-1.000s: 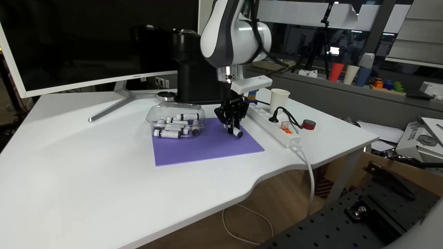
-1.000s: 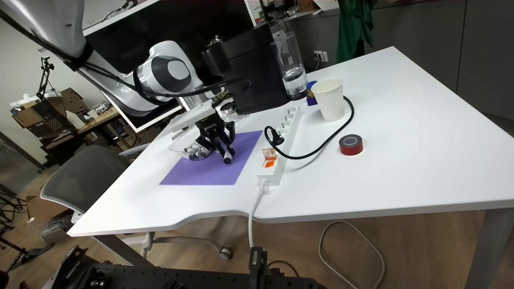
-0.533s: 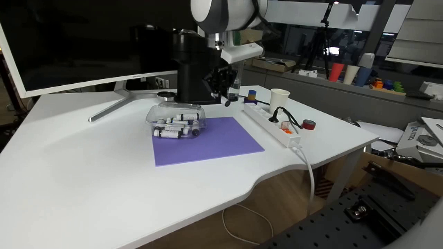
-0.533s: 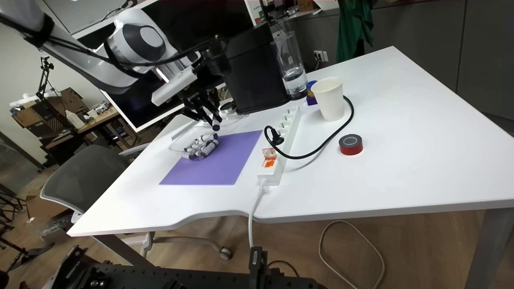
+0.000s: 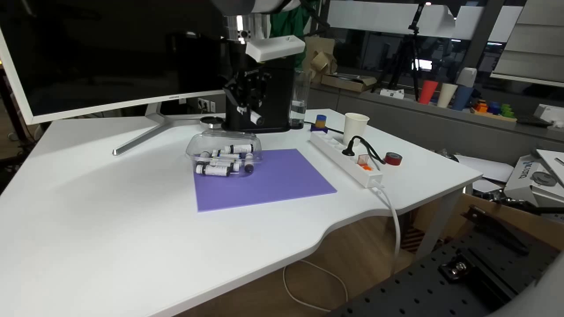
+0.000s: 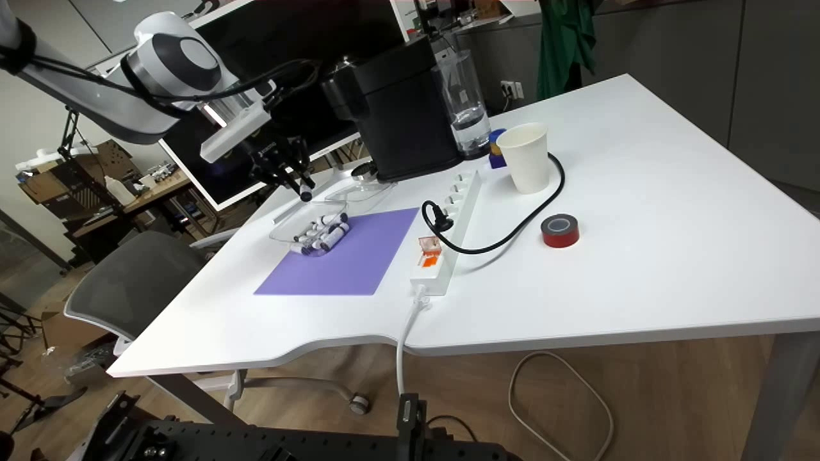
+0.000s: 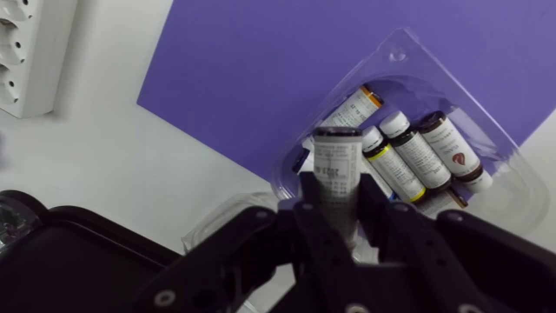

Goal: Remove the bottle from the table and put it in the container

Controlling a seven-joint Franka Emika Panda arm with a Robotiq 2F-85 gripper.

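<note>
While gripper [image 7: 339, 188] pinches bottle [image 7: 337, 158] | arm [image 6: 182, 64] angles down above table [image 6: 615, 269] | apparently near container [image 5: 216, 141]

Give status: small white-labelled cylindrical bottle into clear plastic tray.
Done: bottle is off the white table. In hand: black gripper holds it, higher than the tray. Left: probably lower and release it among the small labelled bottles lying in the tray.

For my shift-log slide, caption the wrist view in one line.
The pincer grips a labelled bottle; beyond it, more bottles lie in the clear container.
</note>
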